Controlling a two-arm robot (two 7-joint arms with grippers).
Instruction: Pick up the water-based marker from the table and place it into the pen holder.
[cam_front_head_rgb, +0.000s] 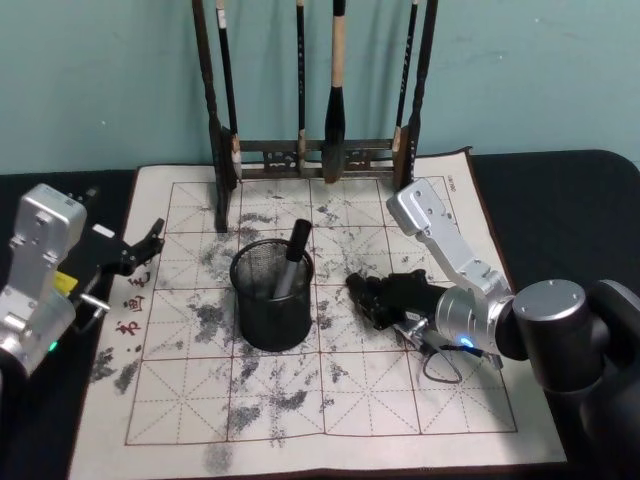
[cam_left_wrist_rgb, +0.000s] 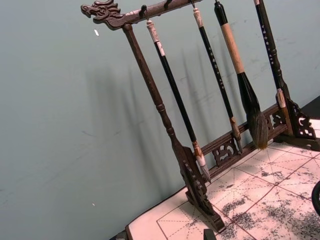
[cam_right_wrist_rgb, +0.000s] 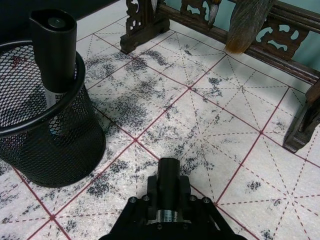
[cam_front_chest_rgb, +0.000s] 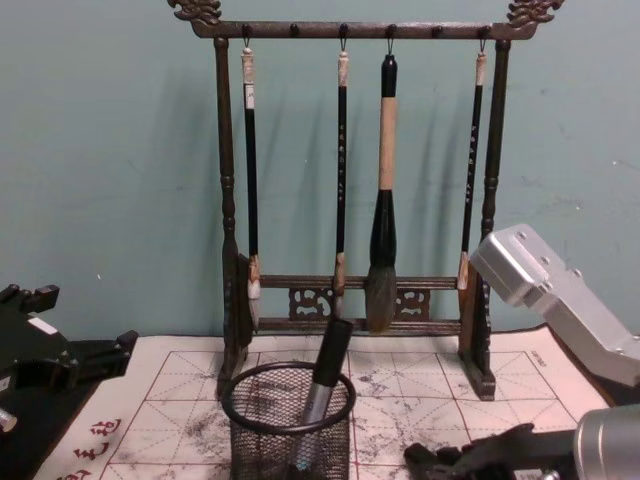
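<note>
1. A small round black wire-mesh pen holder (cam_front_head_rgb: 271, 300) stands mid-table (cam_front_head_rgb: 330, 400) on red-gridded felt, clear of every edge. A tall dark wooden brush rack (cam_front_head_rgb: 310, 150) stands behind it.
2. The dark water-based marker (cam_front_head_rgb: 292, 258) stands inside, tilted, with its top toward the rack.
3. The right gripper (cam_front_head_rgb: 368, 298) is clenched on another marker beside the holder. The left gripper (cam_front_head_rgb: 150, 242) is released at the table's left side.

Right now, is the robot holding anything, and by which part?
The right gripper holds a marker. Another marker stands in the pen holder; the left gripper is empty.
</note>
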